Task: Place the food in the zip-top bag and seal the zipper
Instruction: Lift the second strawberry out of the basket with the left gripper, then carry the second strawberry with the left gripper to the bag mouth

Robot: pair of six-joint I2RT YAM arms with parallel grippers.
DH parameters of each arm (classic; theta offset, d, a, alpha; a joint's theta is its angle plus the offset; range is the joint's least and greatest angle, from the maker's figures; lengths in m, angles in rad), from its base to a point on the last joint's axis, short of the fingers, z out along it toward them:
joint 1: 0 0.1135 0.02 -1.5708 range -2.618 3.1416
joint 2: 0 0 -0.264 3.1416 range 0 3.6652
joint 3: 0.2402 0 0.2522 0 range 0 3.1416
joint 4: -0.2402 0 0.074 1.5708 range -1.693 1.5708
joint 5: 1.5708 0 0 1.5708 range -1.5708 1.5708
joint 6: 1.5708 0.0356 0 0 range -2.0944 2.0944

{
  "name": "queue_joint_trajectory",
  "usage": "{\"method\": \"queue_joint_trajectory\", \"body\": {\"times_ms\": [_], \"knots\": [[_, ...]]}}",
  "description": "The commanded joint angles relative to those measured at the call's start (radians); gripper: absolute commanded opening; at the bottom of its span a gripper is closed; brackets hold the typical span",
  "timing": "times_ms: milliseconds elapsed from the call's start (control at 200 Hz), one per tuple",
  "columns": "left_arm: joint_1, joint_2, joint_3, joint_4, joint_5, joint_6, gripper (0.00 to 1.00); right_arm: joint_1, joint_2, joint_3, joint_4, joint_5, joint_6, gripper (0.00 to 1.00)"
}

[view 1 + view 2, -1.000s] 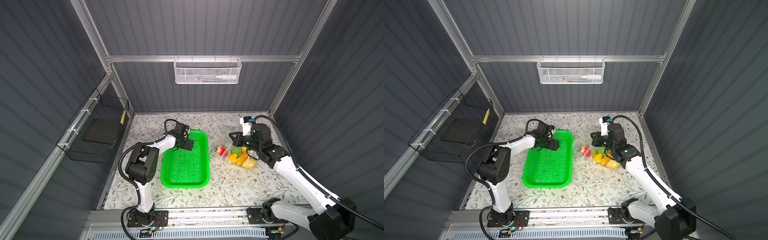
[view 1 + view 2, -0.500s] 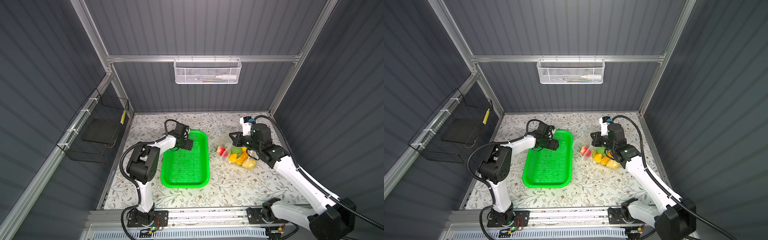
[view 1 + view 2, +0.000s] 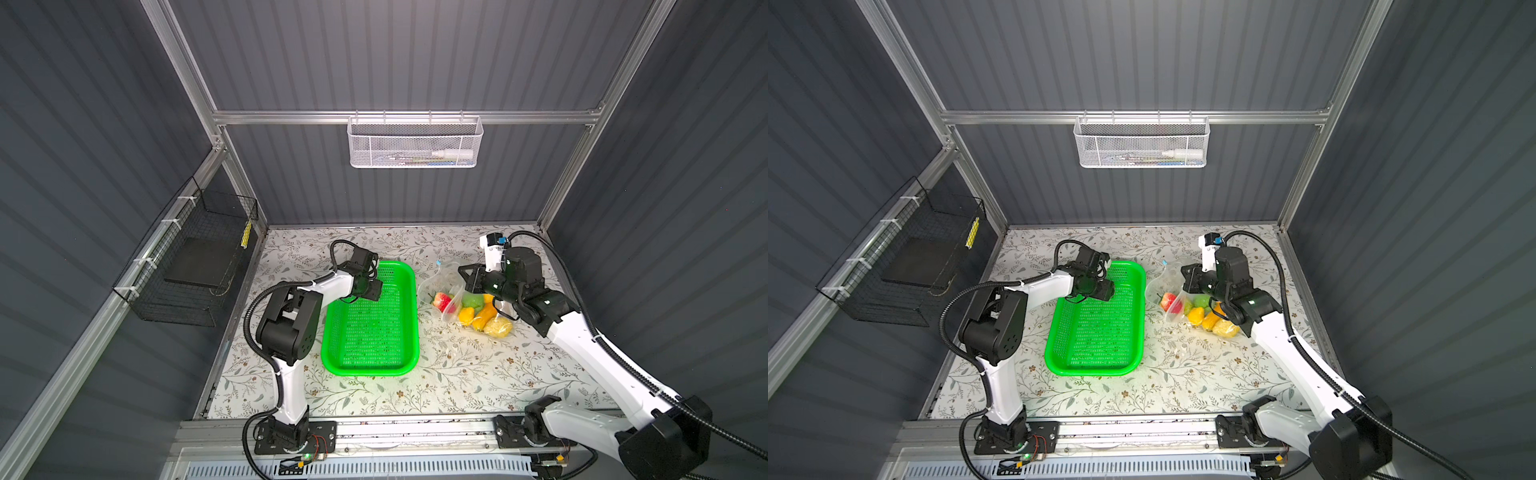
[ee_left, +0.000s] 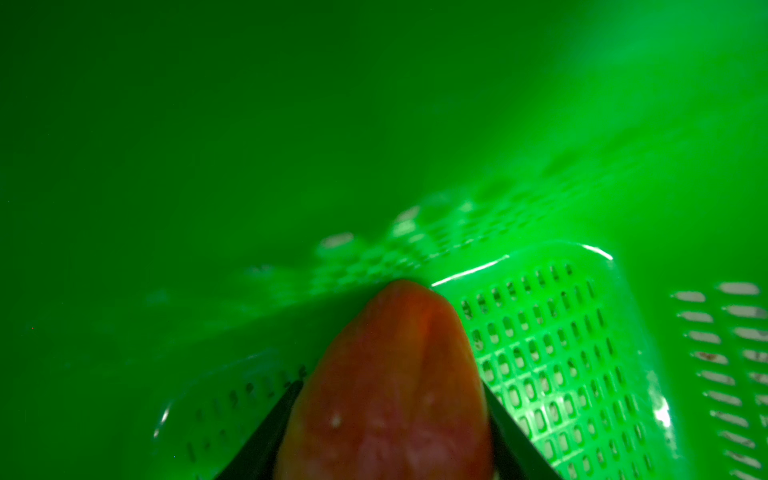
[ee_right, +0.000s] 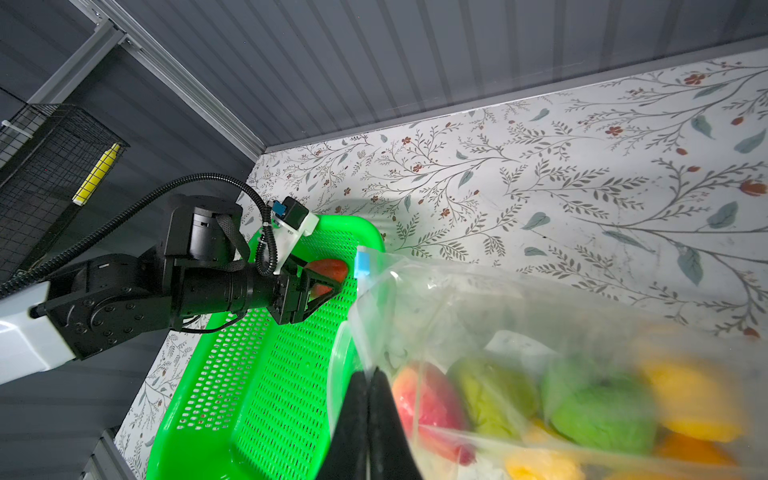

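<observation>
Your green basket (image 3: 374,332) looks bare except for one fruit at its far end. Just beside the basket's right rim lies the zip-top bag (image 3: 446,279). Its mouth faces the basket and gapes, and the rest of the food (image 3: 478,311) is already inside: red, green, yellow and orange pieces. I judge you are on the last fruit, and after that the whole seal is left to do.

The right gripper (image 5: 368,376) is pinched tight on the bag's mouth edge, on the side nearest the basket. The left gripper (image 5: 330,280) sits low in the basket's far end, jaws partly apart on either side of a smooth red fruit (image 4: 390,386). They seem to touch both its flanks, but you cannot tell whether the grip has taken.

The light-blue slider tab (image 5: 362,262) sits just beside the basket's far right corner.

In both top views the left gripper hides the red fruit. The bagged fruits are too blurred to count, and the clear zipper strip cannot be traced.
</observation>
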Motion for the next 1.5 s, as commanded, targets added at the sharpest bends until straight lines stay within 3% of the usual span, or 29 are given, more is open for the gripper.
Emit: {"method": "queue_joint_trajectory", "body": {"times_ms": [0, 340, 500, 620, 870, 1011, 1131, 1496], "knots": [[-0.001, -0.059, 0.003, -0.029, 0.028, -0.017, 0.56, 0.003, -0.004, 0.02, -0.01, 0.003, -0.013, 0.0], [-0.002, -0.272, -0.046, 0.02, 0.194, -0.136, 0.55, 0.003, 0.0, 0.017, -0.001, 0.004, -0.007, 0.0], [-0.004, -0.38, -0.104, 0.195, 0.391, -0.272, 0.55, 0.003, 0.0, 0.015, 0.001, 0.001, -0.002, 0.0], [-0.029, -0.435, -0.134, 0.343, 0.462, -0.379, 0.55, 0.003, -0.004, 0.011, 0.004, 0.003, 0.002, 0.0], [-0.19, -0.448, -0.09, 0.432, 0.447, -0.378, 0.55, 0.003, -0.008, 0.009, 0.006, -0.002, 0.009, 0.0], [-0.232, -0.423, -0.06, 0.434, 0.484, -0.364, 0.55, 0.003, -0.013, 0.004, 0.007, 0.001, 0.009, 0.0], [-0.256, -0.379, -0.016, 0.38, 0.513, -0.332, 0.55, 0.003, -0.011, 0.005, 0.014, -0.001, 0.01, 0.0], [-0.333, -0.219, 0.115, 0.213, 0.393, -0.268, 0.54, 0.003, -0.013, -0.009, 0.032, -0.01, 0.006, 0.0]]}}
